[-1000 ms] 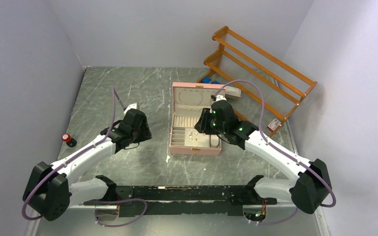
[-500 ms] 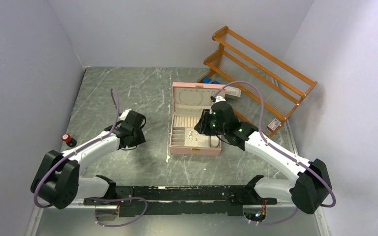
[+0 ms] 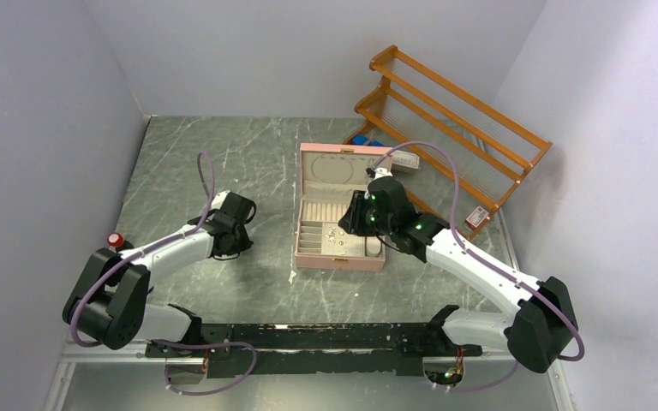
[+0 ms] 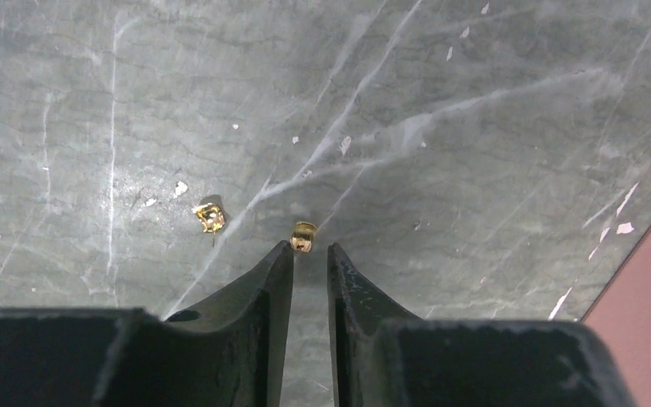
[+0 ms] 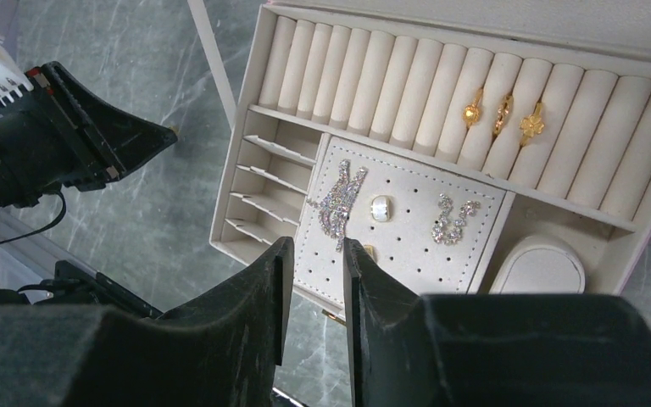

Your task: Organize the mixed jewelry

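left gripper [image 4: 309, 253]: jaws narrow, slot empty, tips low over the marble tabletop [image 4: 475, 127]. small gold piece [image 4: 303, 236] lies dead ahead, just past the tips and in line with the slot. Can't tell if it touches the left tip, and it's too small to read an axis. second gold piece [image 4: 210, 217] sits further left in the wrist view, apart. right gripper [image 5: 314, 250]: also narrow, holding nothing, over the earring pad [image 5: 407, 246] of the jewelry box [image 5: 225, 191]. Left arm is nearer. My read: short push forward, then pinch.
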